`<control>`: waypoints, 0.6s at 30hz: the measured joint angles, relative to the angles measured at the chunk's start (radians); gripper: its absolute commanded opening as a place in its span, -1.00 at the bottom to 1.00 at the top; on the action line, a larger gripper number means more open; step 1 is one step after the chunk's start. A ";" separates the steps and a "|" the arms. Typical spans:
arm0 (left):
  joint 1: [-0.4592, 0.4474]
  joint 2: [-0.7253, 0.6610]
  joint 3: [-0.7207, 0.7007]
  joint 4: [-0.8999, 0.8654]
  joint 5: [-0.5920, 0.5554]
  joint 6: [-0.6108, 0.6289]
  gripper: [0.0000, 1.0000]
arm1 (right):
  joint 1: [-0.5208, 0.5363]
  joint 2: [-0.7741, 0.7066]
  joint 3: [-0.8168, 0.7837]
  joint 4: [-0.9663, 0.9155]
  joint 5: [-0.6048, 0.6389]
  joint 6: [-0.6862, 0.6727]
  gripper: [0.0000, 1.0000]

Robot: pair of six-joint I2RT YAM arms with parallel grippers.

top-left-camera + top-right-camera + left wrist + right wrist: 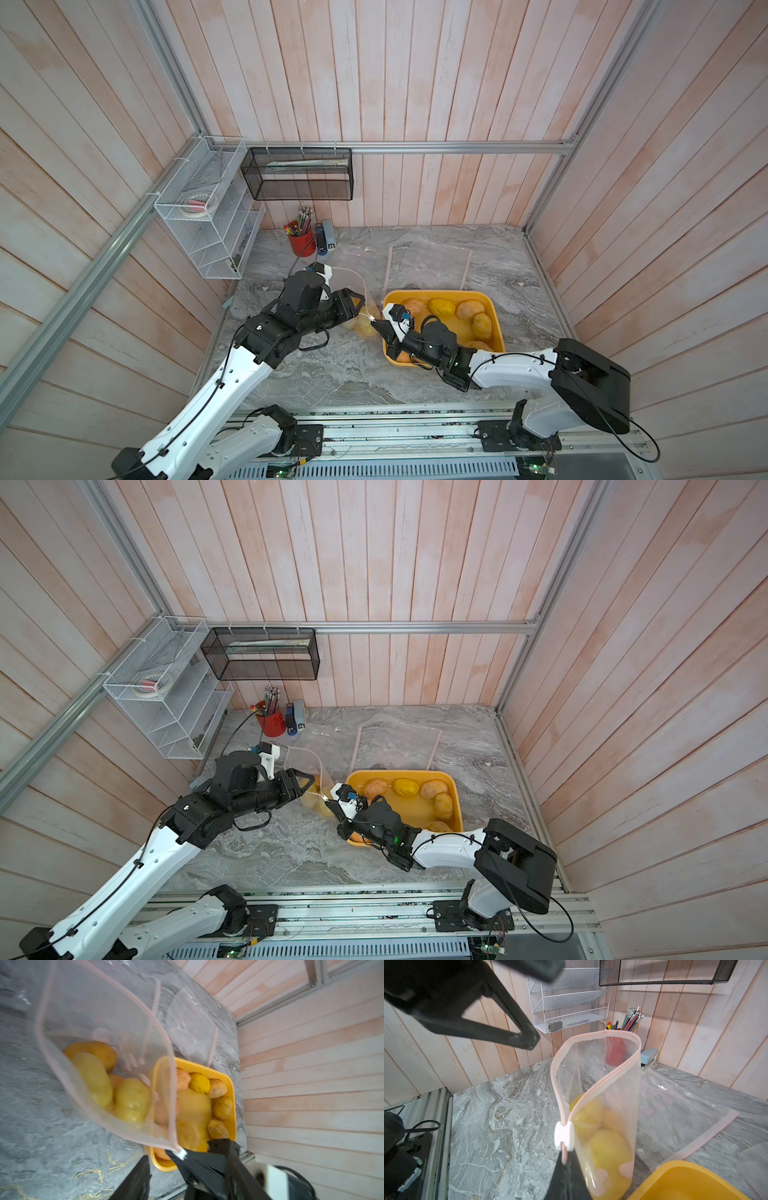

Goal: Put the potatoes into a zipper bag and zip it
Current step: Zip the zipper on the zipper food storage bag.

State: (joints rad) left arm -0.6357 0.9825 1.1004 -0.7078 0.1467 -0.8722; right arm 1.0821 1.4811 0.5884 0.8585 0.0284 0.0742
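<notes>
Several lumpy yellow and orange potatoes (133, 1101) lie inside the clear pink-edged plastic zipper bag (616, 1105), open-mouthed on the grey marble bench (332, 374) beside the yellow rectangular tray (685, 1180) holding more. Right claw (565, 1159) pinches the bag's corner below its white slider (564, 1136); left claw (360, 306) gapes nearby, seemingly touching nothing.

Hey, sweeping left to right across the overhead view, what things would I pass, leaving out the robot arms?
White wire mesh rack → red cup of pencils → clear plastic zipper bag → yellow rectangular plastic tray. The flat spare bag is left out, since it overlaps the tray.
</notes>
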 measured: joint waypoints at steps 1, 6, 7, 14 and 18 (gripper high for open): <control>-0.046 0.006 0.016 -0.005 -0.020 -0.014 0.20 | 0.002 0.000 0.000 0.000 0.000 0.000 -1.00; -0.155 0.090 0.048 -0.002 -0.106 -0.072 0.11 | 0.008 -0.001 0.000 -0.023 0.003 0.001 -1.00; -0.156 0.109 0.050 -0.001 -0.124 -0.084 0.11 | 0.009 -0.001 0.000 -0.036 0.004 0.000 -1.00; -0.157 0.152 0.050 -0.039 -0.207 -0.128 0.11 | 0.011 -0.004 0.000 -0.043 0.008 -0.001 -1.00; -0.162 0.138 0.050 -0.102 -0.241 -0.161 0.11 | 0.011 -0.004 0.001 -0.033 0.018 -0.001 -1.00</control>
State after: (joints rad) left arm -0.7979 1.1206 1.1507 -0.8097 -0.0940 -1.0328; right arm 1.0927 1.4769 0.5892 0.8253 0.0467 0.0734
